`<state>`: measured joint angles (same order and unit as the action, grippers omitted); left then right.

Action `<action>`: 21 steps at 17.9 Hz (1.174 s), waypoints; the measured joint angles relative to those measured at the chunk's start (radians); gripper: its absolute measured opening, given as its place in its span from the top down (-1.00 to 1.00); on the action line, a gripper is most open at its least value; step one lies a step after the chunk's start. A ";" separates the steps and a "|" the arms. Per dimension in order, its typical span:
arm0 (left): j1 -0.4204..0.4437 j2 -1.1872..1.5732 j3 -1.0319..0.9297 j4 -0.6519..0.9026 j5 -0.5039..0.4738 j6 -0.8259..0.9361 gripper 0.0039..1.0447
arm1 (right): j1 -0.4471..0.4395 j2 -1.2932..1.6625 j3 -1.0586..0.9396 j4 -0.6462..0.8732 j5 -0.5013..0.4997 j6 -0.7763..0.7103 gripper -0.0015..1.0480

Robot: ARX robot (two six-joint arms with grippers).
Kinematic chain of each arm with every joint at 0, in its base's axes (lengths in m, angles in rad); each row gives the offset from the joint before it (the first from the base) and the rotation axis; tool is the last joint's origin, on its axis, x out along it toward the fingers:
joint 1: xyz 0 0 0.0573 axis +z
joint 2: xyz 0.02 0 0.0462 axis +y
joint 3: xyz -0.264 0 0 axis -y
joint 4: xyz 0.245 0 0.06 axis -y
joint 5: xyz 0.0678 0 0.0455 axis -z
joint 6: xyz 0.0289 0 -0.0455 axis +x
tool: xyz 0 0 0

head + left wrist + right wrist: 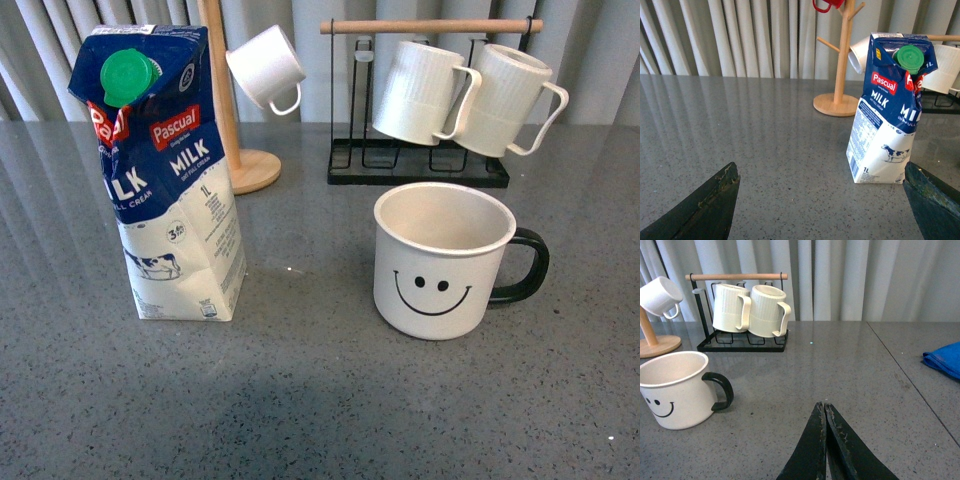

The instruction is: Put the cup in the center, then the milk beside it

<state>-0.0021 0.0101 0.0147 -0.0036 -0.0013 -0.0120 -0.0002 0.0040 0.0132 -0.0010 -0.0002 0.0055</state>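
Observation:
The cup, off-white with a black smiley face and black handle, stands upright on the grey table right of centre; it also shows in the right wrist view. The milk, a blue and white Pascual carton with a green cap, stands upright left of it, apart from it; it also shows in the left wrist view. My left gripper is open and empty, the carton just beyond its one finger. My right gripper is shut and empty, to the right of the cup. Neither arm shows in the front view.
A black rack with a wooden bar holds two ribbed white mugs behind the cup. A wooden mug tree carries a small white cup behind the carton. A blue cloth lies far right.

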 joint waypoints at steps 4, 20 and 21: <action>0.000 0.000 0.000 0.000 0.001 0.001 -0.88 | 0.000 0.000 0.000 -0.003 0.000 0.000 0.97; 0.000 0.000 0.000 0.000 0.001 0.001 -0.88 | 0.000 0.000 0.000 -0.003 0.000 -0.001 -0.87; 0.000 0.000 0.000 0.000 0.001 0.001 -0.88 | 0.000 0.000 0.000 -0.003 0.000 -0.001 -0.87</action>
<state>-0.0021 0.0101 0.0147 -0.0036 -0.0002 -0.0109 -0.0002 0.0044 0.0132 -0.0040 -0.0002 0.0048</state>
